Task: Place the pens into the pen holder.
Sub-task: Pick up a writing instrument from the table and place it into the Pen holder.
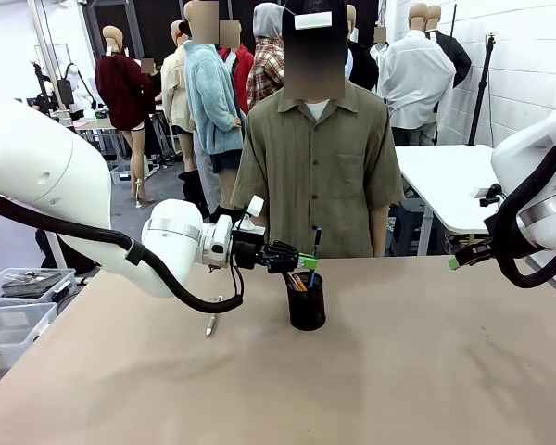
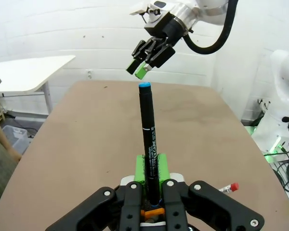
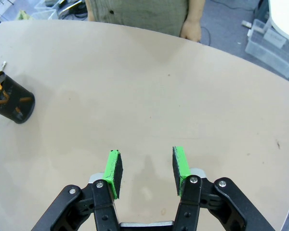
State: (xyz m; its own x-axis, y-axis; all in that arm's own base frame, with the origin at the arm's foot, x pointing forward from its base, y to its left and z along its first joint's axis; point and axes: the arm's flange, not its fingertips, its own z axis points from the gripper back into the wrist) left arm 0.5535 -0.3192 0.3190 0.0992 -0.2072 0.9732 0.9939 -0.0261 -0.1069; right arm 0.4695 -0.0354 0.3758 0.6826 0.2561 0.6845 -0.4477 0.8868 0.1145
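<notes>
The left gripper (image 1: 305, 262) was clamped on the dark-and-blue pen (image 2: 147, 125), holding it upright over the pen holder (image 1: 306, 304) — other pens (image 1: 297, 281) stood inside. The right gripper (image 3: 147, 166) hovered well away from the pen holder, fingers apart — a silver-white pen (image 1: 210, 325) lay to the pen holder's left.

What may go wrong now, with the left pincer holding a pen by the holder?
The left pincer grips the held pen near its middle, but it may swing or slip. The holder already has pens inside; the new one may catch on them or tip it. The arm's cable hangs close to the loose pen and may sweep it.
</notes>
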